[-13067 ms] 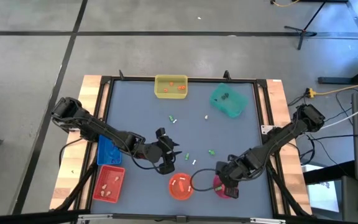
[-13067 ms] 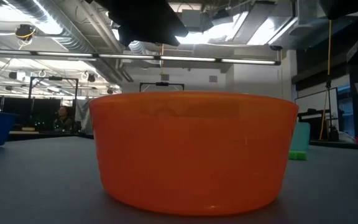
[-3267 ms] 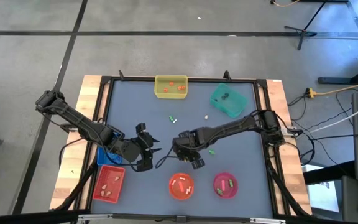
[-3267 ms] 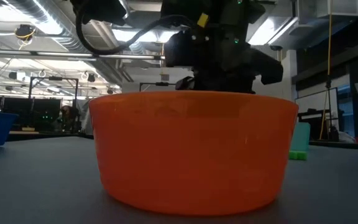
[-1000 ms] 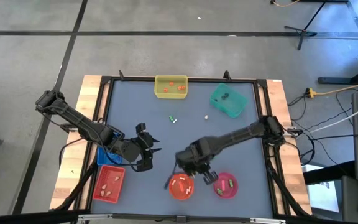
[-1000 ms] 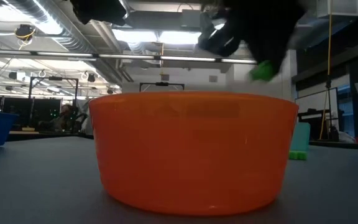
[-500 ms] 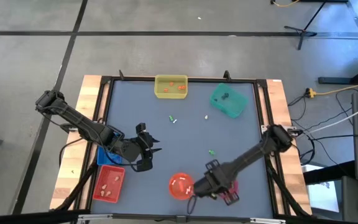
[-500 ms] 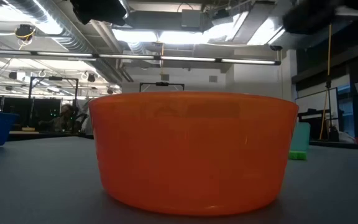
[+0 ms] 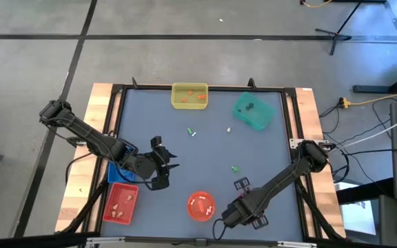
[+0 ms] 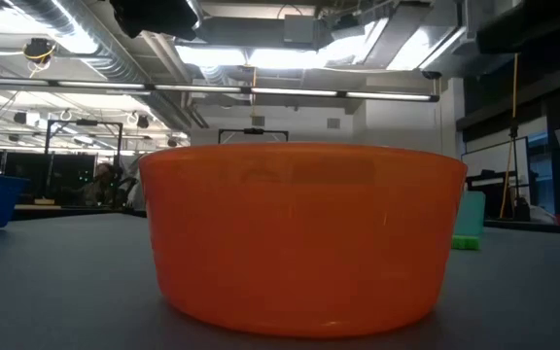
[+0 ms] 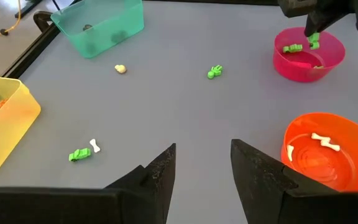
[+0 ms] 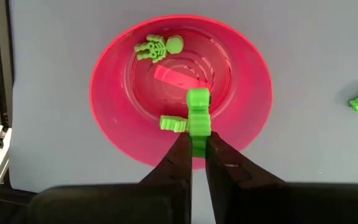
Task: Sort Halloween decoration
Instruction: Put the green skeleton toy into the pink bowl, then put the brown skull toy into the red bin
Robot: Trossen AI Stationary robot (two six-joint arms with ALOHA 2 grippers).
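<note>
I see my right gripper [image 12: 198,155] clamped on a green trinket [image 12: 198,119], its long axis running straight out from the fingertips, above the pink bowl [image 12: 114,134]. Both wrist views show this grip; from overhead the arm hides it. My left gripper [image 11: 201,163] waits apart, jaws parted
</note>
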